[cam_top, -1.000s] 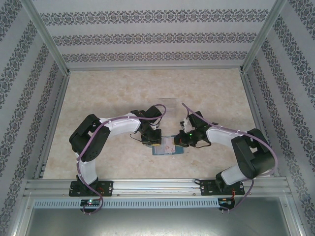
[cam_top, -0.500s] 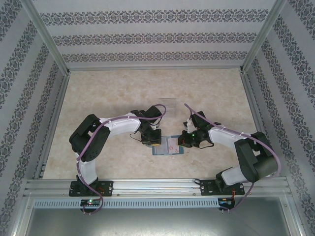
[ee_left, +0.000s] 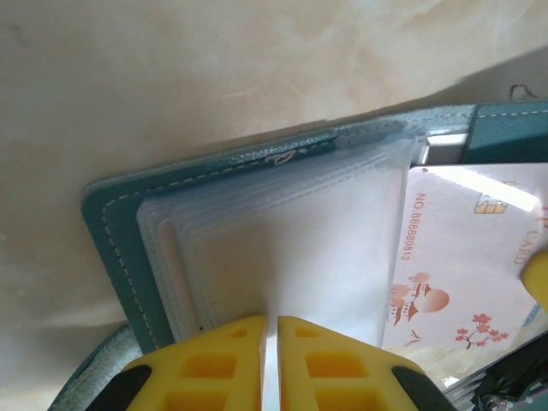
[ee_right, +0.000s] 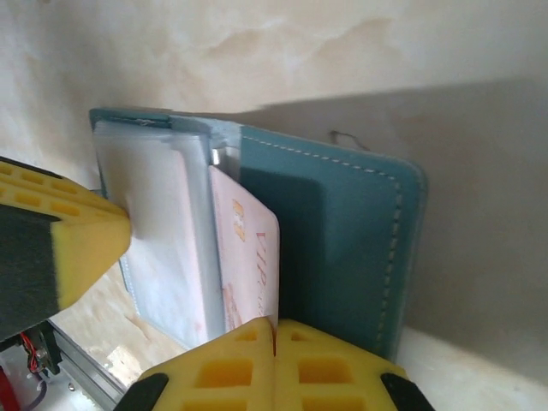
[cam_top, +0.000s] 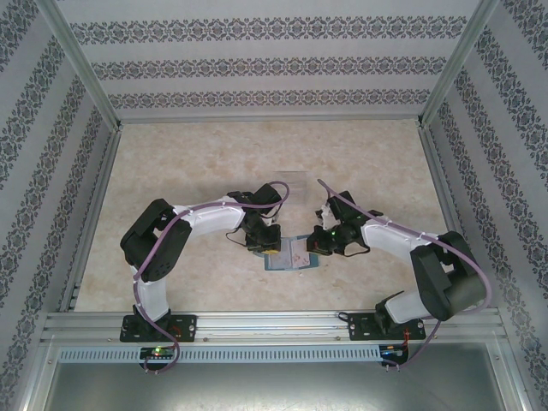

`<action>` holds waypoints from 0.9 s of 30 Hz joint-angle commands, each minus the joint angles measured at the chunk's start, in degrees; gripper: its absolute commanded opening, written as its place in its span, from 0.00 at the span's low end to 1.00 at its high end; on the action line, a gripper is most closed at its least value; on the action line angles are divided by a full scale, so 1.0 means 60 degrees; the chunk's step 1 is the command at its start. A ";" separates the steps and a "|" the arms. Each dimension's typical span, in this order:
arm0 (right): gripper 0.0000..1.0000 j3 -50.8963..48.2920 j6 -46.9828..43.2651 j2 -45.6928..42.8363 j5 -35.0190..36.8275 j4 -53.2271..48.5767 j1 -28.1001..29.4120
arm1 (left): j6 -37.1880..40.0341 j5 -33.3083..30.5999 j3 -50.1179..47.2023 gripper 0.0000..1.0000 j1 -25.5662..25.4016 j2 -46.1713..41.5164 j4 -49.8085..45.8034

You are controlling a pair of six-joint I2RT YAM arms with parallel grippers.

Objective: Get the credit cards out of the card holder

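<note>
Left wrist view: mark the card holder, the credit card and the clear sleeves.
card holder (ee_left: 110, 223), left wrist view, teal stitched cover edge.
credit card (ee_left: 462, 244), left wrist view, printed pinkish-white face.
clear sleeves (ee_left: 291, 248), left wrist view, top sleeve's middle.

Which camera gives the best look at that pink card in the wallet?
The left wrist view: the pink card faces it, print and blossoms readable. The right wrist sees a narrow slanted strip; the top view, a tiny pale patch.
</note>
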 commanded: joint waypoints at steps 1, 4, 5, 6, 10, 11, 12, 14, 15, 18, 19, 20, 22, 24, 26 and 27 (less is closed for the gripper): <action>0.06 0.0348 0.0294 -0.0026 0.0285 -0.0252 0.0311 | 0.0146 -0.0132 0.0056 0.12 0.0075 0.0132 -0.0429; 0.06 0.0491 0.0422 -0.0021 0.0322 -0.0317 0.0509 | 0.0162 -0.0131 0.0074 0.12 0.0075 0.0135 -0.0436; 0.07 0.0535 0.0491 -0.0035 0.0322 -0.0354 0.0568 | 0.0163 -0.0130 0.0070 0.12 0.0075 0.0133 -0.0441; 0.07 0.0569 0.0542 -0.0058 0.0343 -0.0406 0.0614 | 0.0169 -0.0122 0.0072 0.12 0.0071 0.0133 -0.0451; 0.08 0.0712 0.0652 -0.0163 0.0609 -0.0736 0.0825 | 0.0183 -0.0102 0.0078 0.12 0.0075 0.0159 -0.0416; 0.09 0.0727 0.0658 -0.0150 0.0653 -0.0807 0.0829 | 0.0188 -0.0097 0.0073 0.12 0.0074 0.0154 -0.0404; 0.09 0.0735 0.0657 -0.0120 0.0681 -0.0858 0.0837 | 0.0194 -0.0093 0.0072 0.12 0.0075 0.0144 -0.0400; 0.10 0.0764 0.0641 -0.0031 0.0734 -0.0932 0.0859 | 0.0183 -0.0073 0.0067 0.12 0.0075 0.0152 -0.0384; 0.11 0.0779 0.0638 0.0040 0.0743 -0.0949 0.0881 | 0.0191 -0.0073 0.0064 0.12 0.0075 0.0148 -0.0377; 0.11 0.0833 0.0639 0.0170 0.0791 -0.0964 0.0953 | 0.0198 -0.0073 0.0047 0.12 0.0075 0.0133 -0.0376; 0.11 0.0850 0.0647 0.0205 0.0791 -0.0949 0.0979 | 0.0198 -0.0075 0.0026 0.12 0.0068 0.0117 -0.0385; 0.11 0.0863 0.0657 0.0246 0.0790 -0.0928 0.0997 | 0.0198 -0.0075 0.0024 0.12 0.0068 0.0115 -0.0356; 0.11 0.0895 0.0682 0.0306 0.0801 -0.0921 0.1026 | 0.0198 -0.0063 0.0009 0.12 0.0075 0.0119 -0.0323; 0.11 0.0910 0.0675 0.0328 0.0807 -0.0905 0.1042 | 0.0198 -0.0058 0.0008 0.12 0.0075 0.0115 -0.0318; 0.10 0.0918 0.0675 0.0330 0.0820 -0.0908 0.1049 | 0.0198 -0.0065 -0.0014 0.12 0.0075 0.0093 -0.0322; 0.09 0.0925 0.0675 0.0313 0.0842 -0.0930 0.1042 | 0.0198 -0.0072 -0.0015 0.12 0.0075 0.0085 -0.0314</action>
